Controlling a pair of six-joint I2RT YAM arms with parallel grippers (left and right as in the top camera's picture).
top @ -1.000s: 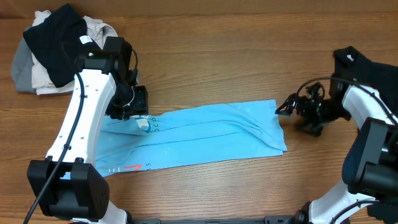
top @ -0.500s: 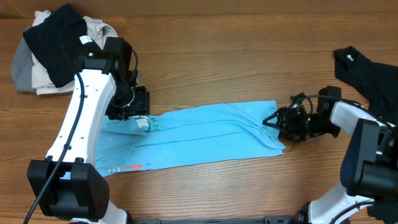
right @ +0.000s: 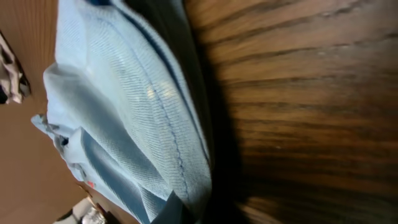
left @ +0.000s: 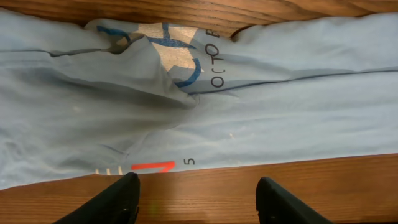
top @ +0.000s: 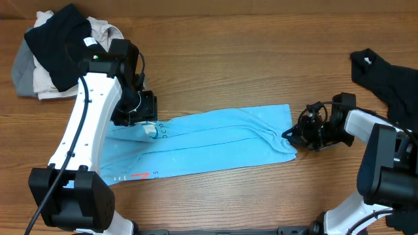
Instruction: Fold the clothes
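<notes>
Wooden table (top: 228, 59), right gripper (top: 289, 135) low at T-shirt (top: 215, 140)

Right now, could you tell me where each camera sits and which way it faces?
Overhead: above the table, looking down on the light blue T-shirt, black shirt, left arm and right arm.
Left wrist: on the left arm, looking down at the T-shirt's red mark; open jaws show.
Right wrist: low, looking along the table at the T-shirt's hem; jaws unclear.
Shared: red mark, overhead and left wrist.

Black shirt (top: 392, 85) partly beyond the overhead's edge; blue T-shirt (top: 215, 140) partly under left arm (top: 91, 124).
</notes>
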